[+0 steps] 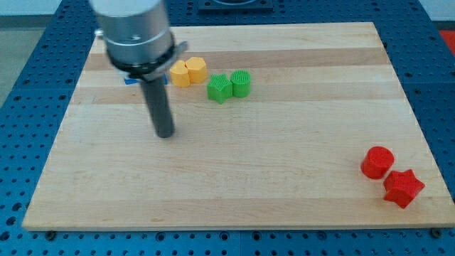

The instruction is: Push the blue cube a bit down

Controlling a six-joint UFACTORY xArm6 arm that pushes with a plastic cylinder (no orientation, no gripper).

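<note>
At four o'clock, nearest, a red star [404, 188] is seen touching a red cylinder [377, 162]. My tip [166, 134] is rested on the bare wooden board [284, 142], touching nothing; no gripper is fitted. At eleven o'clock the blue cube [131, 80] is mostly hidden behind the arm, beside two yellow blocks [188, 72] and two green blocks [229, 86].

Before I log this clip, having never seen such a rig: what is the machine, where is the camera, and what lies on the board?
One picture, from a single camera looking down at a pale wooden board. The grey cylinder is a robot arm's end; it holds nothing and only pushes with its dark rod. My tip rests below a small blue cube, mostly hidden behind the arm. Right of it sit two yellow blocks, then a green star-shaped block and a green cylinder. At the view's bottom right: a red cylinder and a red star.
</note>
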